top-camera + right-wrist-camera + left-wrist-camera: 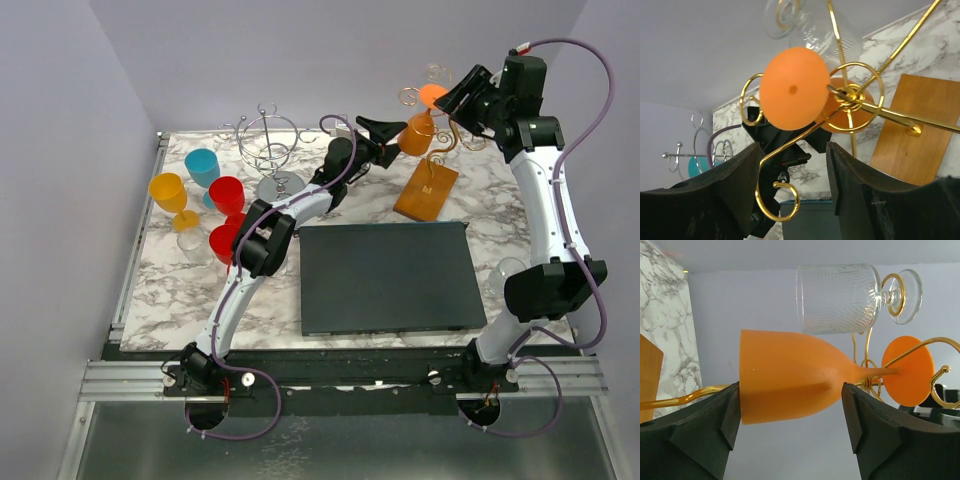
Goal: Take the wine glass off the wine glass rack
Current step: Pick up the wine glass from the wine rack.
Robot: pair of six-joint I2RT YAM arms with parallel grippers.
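- Wine glass, orange, hangs foot-up on the wine glass rack. Its bowl lies between the jaws of the left gripper.
- Left jaws are spread wide, one pad at the rim, the other near the bowl's taper. They look to meet the wall, but whether they press or merely brush it cannot be told.
- Handling, as a judgement: opaque and probably plastic, so light, stiff and less fragile than the clear glass hung beside it. The smooth wall may slip. The bowl's broad part is the best hold, since the stem is thin and crowded by wire.
- The foot sits caught in a gold hook. It likely must slide out along the hook's open end rather than pull straight.
- Right gripper is about half open and holds nothing, with a curl of gold wire between its fingers, just under the foot.
- The rack's stem is thin wire on a small wooden base, so it may sway or tip.
- Surface: marble tabletop, with a dark mat just beside the base.
- Room: chrome stand and coloured glasses to the left, well apart. Plain walls.
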